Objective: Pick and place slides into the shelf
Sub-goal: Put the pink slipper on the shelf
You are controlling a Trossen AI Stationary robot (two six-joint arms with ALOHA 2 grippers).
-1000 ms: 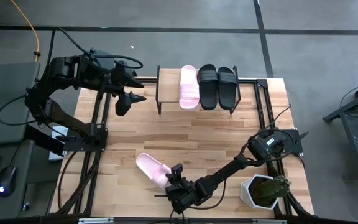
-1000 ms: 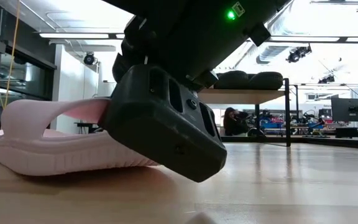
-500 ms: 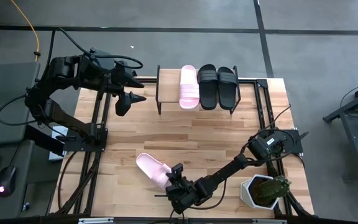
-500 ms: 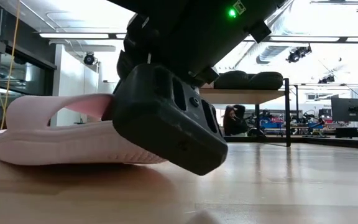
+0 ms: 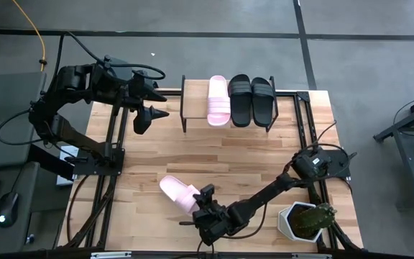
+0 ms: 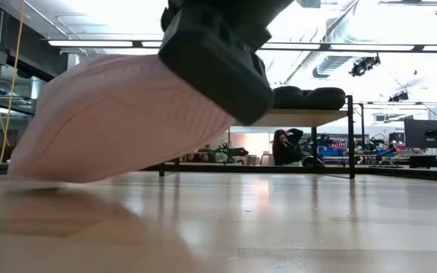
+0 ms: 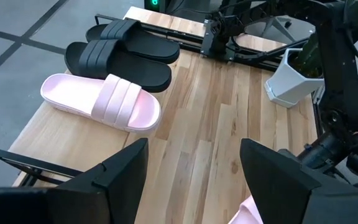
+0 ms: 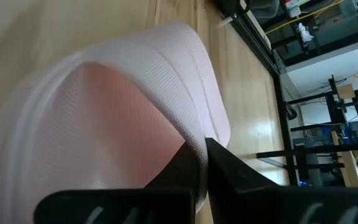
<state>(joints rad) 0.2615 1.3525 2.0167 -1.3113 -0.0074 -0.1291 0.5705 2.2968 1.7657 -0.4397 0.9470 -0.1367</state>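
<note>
**Three slides shelved, the fourth just lifted**

The shelf already carries three slides side by side: one pink slide and, beside it, the black pair. The part of the shelf top on the far side of the pink slide from the black pair is bare, so there looks to be room for one more.

The last pink slide is well away from the shelf, near the opposite edge of the tabletop. The right claw is clamped together on its strap; in the low view the slide hangs tilted with its sole showing and appears clear of the wood. The left claw waits with its fingers apart just off the shelf's bare end, holding nothing.

By my reading the task is about three quarters done. What is left is to carry the held slide across to the shelf, set it down next to its pink partner, and let go
</note>
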